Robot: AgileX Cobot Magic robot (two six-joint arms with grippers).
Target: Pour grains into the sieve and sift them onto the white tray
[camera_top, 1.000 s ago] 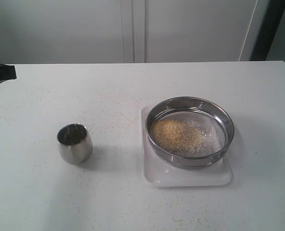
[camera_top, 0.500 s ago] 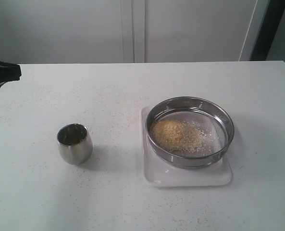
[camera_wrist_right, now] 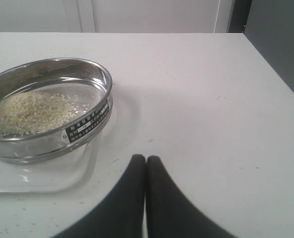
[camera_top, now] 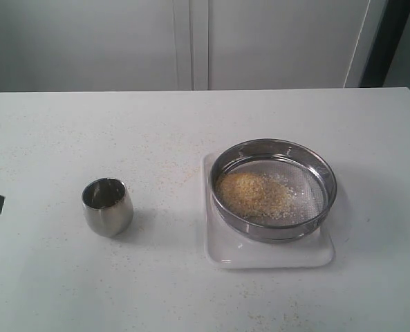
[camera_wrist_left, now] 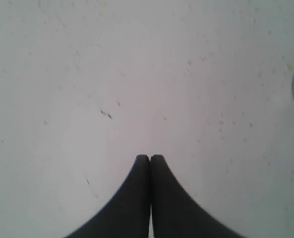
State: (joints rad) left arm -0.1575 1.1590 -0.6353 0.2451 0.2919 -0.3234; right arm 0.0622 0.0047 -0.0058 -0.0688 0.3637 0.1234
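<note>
**Item 1.** Wide, round, shallow steel sieve with a grey mesh bottom [camera_top: 274, 234]. It sits on the flat white rectangular tray [camera_top: 274, 257], so whatever drops through the mesh lands there. It holds the grains, a mound of golden-yellow and pale bits [camera_top: 252, 194], heaped toward its left half. Pouring looks done; sifting, I judge, is yet to come.

**Item 2.** Small rounded steel cup [camera_top: 108, 206]. It stands upright on the white speckled counter [camera_top: 122, 124], well left of the tray and out of the way.

**Item 3.** Left hand [camera_wrist_left: 149, 157]. Its black fingers are pressed together, holding nothing, over bare counter.

**Item 4.** Right hand [camera_wrist_right: 146, 158]. Its fingers are pressed together and empty. It is near the sieve's wall but apart from it, probably well placed to take the rim for shaking.

**Change noted.** A second ago the dark tip of the left arm showed farther back at the exterior view's left edge. Now it sits nearer, about level with the cup. Sieve, tray, cup and grains have not moved.
</note>
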